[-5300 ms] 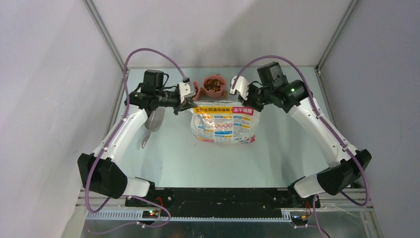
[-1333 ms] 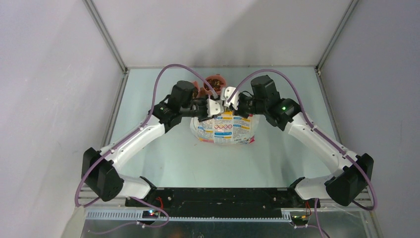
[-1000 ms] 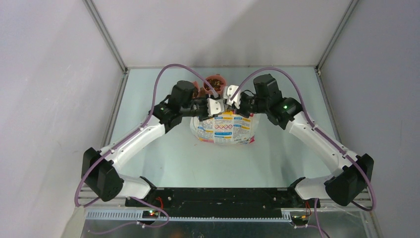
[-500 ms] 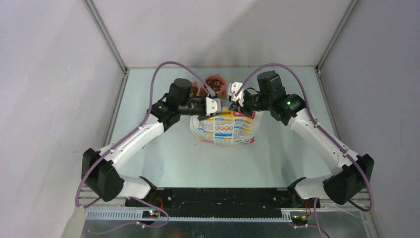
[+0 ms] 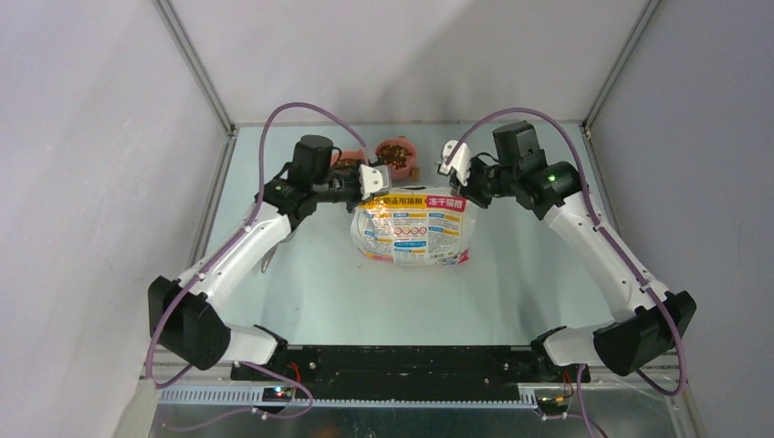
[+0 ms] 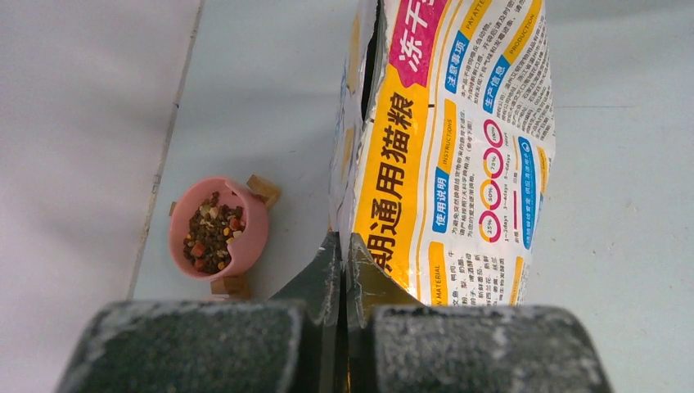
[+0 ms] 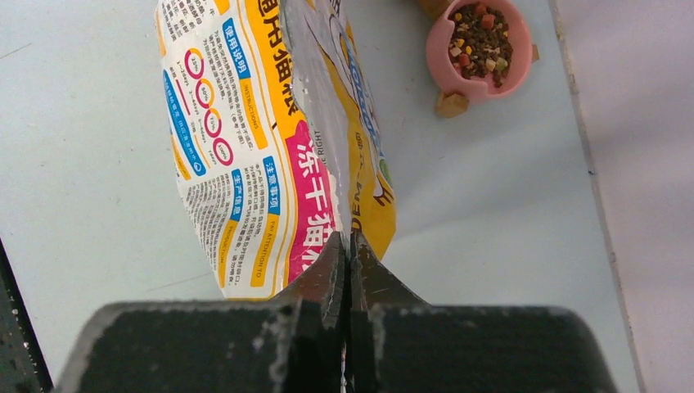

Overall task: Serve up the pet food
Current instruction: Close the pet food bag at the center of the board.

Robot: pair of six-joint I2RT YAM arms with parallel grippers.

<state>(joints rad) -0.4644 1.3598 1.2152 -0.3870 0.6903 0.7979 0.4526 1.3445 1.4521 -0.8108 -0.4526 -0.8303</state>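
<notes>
The left tool (image 6: 342,255) is closed, its two dark fingers pinched together on the top edge of the printed bag (image 5: 413,228) near that edge's left corner; in the left wrist view the yellow film runs straight down into the seam between the fingertips. The right tool (image 7: 349,250) is likewise closed, nipping the same top edge near its right corner, where the pink and yellow print meets its tips. The bag's mouth runs between the two tools, and the left wrist view shows a dark slit where the top is parted. The body of the bag hangs upright from both tools above the worktop (image 5: 310,292), printed face toward the near side. The pet food (image 6: 211,233), a mix of brown and reddish pellets, sits in a small pink bowl (image 6: 255,233) on the worktop beyond the tools, roughly between them and closer to the left one, apart from the bag. A few tan chunks (image 7: 450,103) lie on the worktop touching or just beside the bowl's wall. Neither tool touches the bowl.
</notes>
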